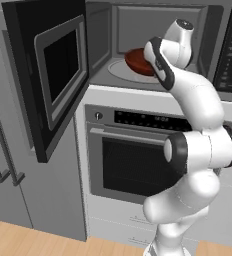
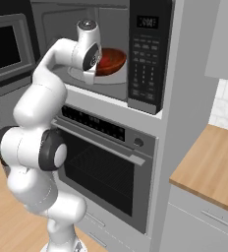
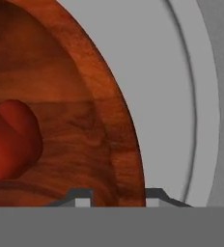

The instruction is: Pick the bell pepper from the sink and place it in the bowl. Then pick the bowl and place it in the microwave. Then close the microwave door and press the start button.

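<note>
The microwave (image 1: 153,45) stands open in the wall of cabinets, above the oven (image 1: 138,155). The microwave door (image 1: 48,75) is swung wide to the left, its dark window facing out into the room, and the keypad strip (image 2: 148,54) sits on the right side.

The arm reaches up from the base into the cavity, its wrist at the front edge of the turntable plate (image 3: 176,96).

The bowl (image 1: 137,61) rests on the turntable plate, near its middle. In the hand view the two fingers (image 3: 82,197) straddle the bowl's rim, one inside and one outside. They are partly closed around that rim, but whether they grip it or have let go cannot be told.

The bell pepper (image 3: 10,140) lies inside the bowl, against its floor.

So the first two stages look finished: the pepper is in the bowl and the bowl is in the microwave. What is left, by this judgement, is to free the rim, draw the hand clear, shut the door and press the start button.
</note>
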